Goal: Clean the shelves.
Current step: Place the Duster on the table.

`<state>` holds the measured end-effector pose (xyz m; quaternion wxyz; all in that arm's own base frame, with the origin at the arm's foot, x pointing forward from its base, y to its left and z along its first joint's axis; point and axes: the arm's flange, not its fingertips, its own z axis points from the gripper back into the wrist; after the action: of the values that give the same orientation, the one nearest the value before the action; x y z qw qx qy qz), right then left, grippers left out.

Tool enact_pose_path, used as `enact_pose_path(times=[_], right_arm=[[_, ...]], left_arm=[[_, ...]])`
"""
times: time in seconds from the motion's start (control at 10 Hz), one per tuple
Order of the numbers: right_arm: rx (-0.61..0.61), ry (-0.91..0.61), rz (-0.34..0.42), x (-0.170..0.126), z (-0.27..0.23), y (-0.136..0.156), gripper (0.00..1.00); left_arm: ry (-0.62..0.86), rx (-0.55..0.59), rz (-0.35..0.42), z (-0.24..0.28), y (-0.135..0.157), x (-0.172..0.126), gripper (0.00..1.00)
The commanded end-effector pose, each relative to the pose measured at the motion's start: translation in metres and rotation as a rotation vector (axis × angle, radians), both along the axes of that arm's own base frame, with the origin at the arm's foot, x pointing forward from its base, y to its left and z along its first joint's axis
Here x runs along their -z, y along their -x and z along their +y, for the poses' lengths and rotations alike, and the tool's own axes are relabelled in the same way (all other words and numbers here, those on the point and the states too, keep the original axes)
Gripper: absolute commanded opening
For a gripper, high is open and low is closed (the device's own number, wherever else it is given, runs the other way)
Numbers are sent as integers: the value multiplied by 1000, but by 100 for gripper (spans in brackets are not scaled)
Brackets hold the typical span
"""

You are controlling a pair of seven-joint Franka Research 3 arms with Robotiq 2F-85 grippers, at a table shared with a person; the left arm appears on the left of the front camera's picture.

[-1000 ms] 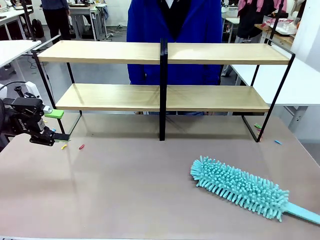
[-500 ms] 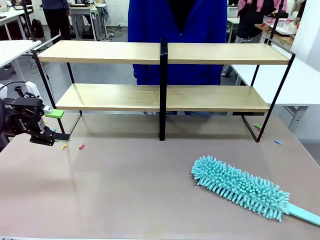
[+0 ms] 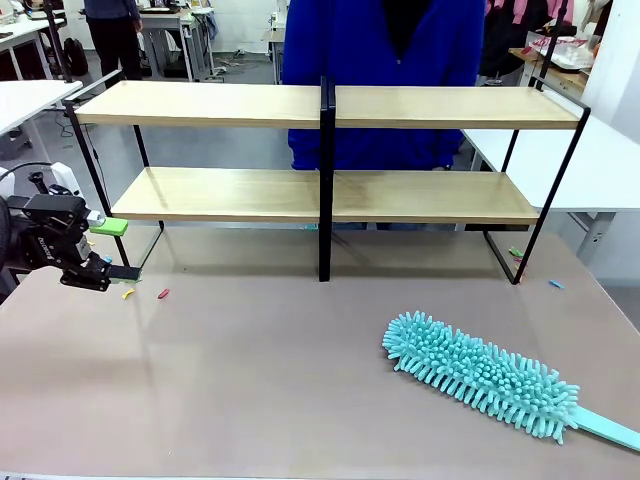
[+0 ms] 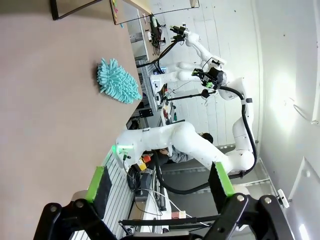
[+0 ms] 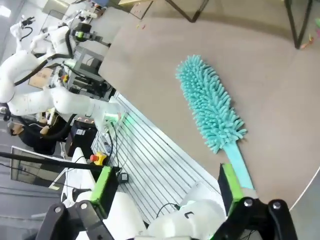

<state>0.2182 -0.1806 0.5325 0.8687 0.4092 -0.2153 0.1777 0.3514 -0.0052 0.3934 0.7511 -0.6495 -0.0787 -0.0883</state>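
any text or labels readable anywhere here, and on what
None can be read.
The left end effector body carries small white marks, too blurred to read.
The shelves, the duster and the table show no print.

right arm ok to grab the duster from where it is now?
Probably yes. The right gripper stands open well above the teal duster, whose handle only looks close to its green pads. The duster lies flat on bare tabletop, nothing over it.
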Motion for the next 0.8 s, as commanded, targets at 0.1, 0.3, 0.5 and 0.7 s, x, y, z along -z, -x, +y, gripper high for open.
enact_pose_path(times=[0.1,0.3,0.5,0.7], right_arm=[[9,9,-20,-2,0,-3,100],[9,9,-20,-2,0,-3,100],[9,9,-20,-2,0,-3,100],[9,9,-20,-2,0,-3,100]], left_arm=[[27,-4,-24,-3,2,0,100],[27,-4,-24,-3,2,0,100],[27,-4,-24,-3,2,0,100],[27,-4,-24,-3,2,0,100]])
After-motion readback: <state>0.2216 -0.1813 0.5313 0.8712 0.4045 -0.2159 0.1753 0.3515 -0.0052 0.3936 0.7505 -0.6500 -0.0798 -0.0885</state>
